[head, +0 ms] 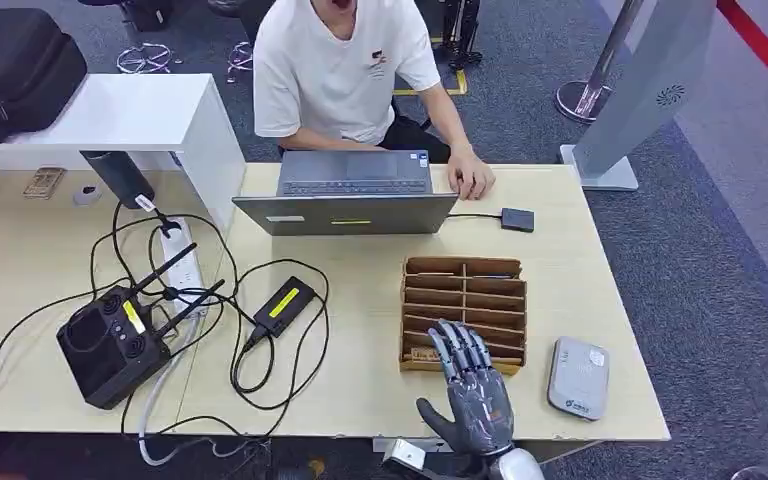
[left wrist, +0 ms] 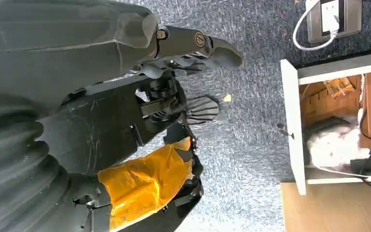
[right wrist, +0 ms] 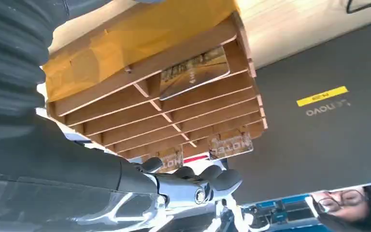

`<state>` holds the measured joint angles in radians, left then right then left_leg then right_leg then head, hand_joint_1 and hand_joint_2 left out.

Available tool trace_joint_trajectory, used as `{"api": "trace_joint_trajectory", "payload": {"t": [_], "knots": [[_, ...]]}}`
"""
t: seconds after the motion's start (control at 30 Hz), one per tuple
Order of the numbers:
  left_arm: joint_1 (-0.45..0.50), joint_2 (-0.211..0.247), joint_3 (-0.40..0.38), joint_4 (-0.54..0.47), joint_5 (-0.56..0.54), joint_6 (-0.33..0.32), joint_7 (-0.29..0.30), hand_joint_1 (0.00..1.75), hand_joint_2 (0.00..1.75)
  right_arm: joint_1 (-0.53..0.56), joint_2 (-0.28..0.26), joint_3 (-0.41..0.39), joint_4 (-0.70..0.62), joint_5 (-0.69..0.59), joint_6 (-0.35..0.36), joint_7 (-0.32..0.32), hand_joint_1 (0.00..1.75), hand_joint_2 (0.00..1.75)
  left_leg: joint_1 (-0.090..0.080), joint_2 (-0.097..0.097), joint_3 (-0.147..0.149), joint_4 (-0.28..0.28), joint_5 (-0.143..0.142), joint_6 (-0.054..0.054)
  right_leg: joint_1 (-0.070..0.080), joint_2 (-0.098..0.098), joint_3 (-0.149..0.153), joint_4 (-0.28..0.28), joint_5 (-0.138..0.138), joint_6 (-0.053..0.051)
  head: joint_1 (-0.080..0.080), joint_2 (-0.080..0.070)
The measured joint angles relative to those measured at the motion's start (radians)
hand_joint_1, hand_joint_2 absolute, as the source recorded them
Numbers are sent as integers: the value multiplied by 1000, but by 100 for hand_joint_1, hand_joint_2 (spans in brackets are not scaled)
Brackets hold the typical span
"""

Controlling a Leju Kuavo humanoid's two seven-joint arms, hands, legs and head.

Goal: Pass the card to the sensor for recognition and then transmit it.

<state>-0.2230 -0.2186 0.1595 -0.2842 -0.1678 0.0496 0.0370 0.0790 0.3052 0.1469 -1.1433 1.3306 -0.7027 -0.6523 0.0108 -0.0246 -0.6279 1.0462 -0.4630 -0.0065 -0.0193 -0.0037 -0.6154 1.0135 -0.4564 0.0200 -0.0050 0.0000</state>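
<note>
A wooden slotted card rack [head: 465, 300] stands on the table in front of me. A card [head: 422, 353] lies in its nearest slot at the left; the right wrist view shows that silvery card [right wrist: 193, 75] in the rack [right wrist: 125, 104], with two printed cards [right wrist: 229, 143] in the far slots. My right hand [head: 475, 390] hovers over the rack's near edge with its fingers spread, holding nothing; its fingers [right wrist: 198, 186] also show in the right wrist view. The grey-white card sensor [head: 577, 377] lies just right of that hand. My left hand [left wrist: 174, 96] hangs over the carpet, holding nothing.
A person sits behind an open laptop [head: 350, 195], one hand [head: 470, 180] resting on the table by a small black box [head: 517, 219]. On the left lie a black controller [head: 110, 345], a power strip [head: 185, 265], cables and a black adapter [head: 282, 305].
</note>
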Motion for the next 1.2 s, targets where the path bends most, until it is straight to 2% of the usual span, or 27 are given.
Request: {"api": "trace_joint_trajectory", "payload": {"t": [0.93, 0.97, 1.2], "knots": [[-1, -10, 0, 0, -10, 0, 3, 0, 175, -66, 2, -12, 83, -17, 0, 78, 2, 175, -2, -6, -1, 0, 1, 1, -2, -5, 1, -1, 0, 1, 0, 0], [-1, -10, 0, 0, -10, 0, 3, 0, 175, -67, 2, -12, 83, -19, 0, 78, 175, 175, -2, -7, -1, 0, 1, 1, -2, -5, 1, -1, 0, 1, 0, 0], [-1, -10, 0, 0, -10, 0, 3, 0, 175, -69, 2, -12, 96, -34, 0, 65, 175, 175, -2, -7, -1, 0, 1, 1, -3, -6, 1, -1, 0, 1, 0, 0]]}}
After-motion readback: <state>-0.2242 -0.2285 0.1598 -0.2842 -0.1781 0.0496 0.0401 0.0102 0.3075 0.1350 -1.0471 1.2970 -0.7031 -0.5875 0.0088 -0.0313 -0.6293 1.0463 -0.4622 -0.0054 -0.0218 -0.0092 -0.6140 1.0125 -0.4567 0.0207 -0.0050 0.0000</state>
